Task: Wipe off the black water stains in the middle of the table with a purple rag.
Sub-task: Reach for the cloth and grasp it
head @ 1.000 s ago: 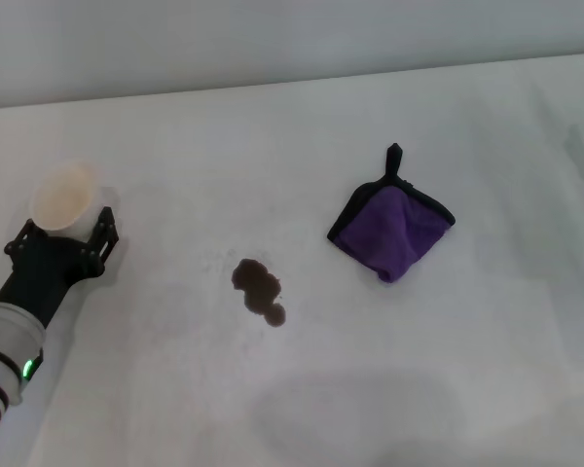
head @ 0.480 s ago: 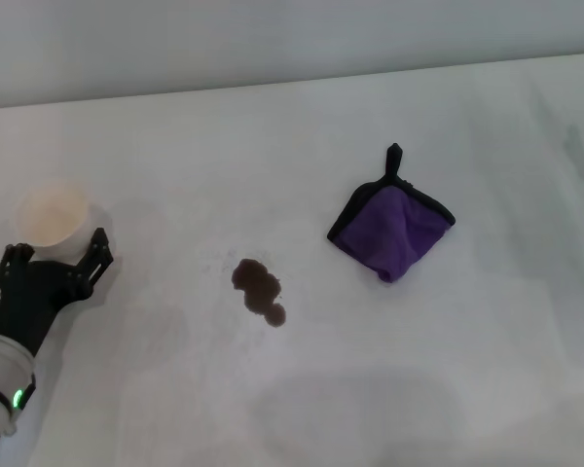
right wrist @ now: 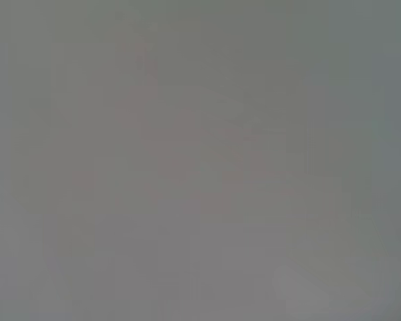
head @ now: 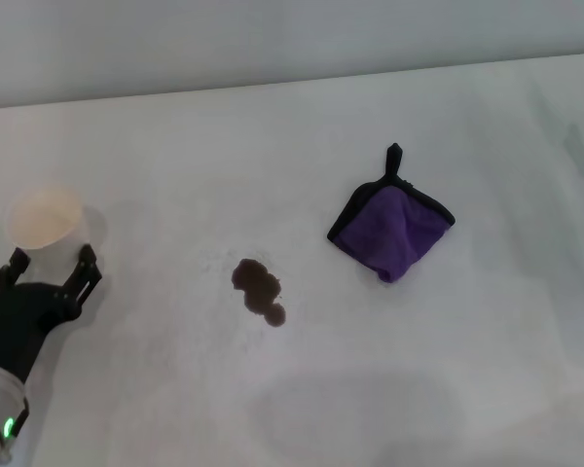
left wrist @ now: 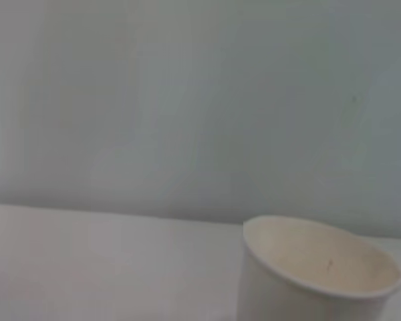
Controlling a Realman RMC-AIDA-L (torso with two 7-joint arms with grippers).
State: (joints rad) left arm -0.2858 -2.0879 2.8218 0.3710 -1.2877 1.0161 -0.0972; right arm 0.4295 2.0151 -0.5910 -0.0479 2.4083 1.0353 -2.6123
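Note:
The black water stains (head: 260,290) lie as a small dark blotch in the middle of the white table (head: 419,370). The purple rag (head: 392,230), folded, with black edging and a loop tab pointing away from me, lies on the table to the right of the stains. My left gripper (head: 51,260) is open and empty at the table's left side, far left of the stains, just in front of a white paper cup (head: 44,220). The right gripper is out of view; the right wrist view shows only blank grey.
The white paper cup stands upright on the table at the far left and also shows in the left wrist view (left wrist: 317,271), empty, with a pale wall behind it. The table's far edge (head: 273,86) meets the wall.
My left gripper has let go of the paper cup and drawn back toward me. The cup has shifted left and now stands alone. Rag and stains have not moved.

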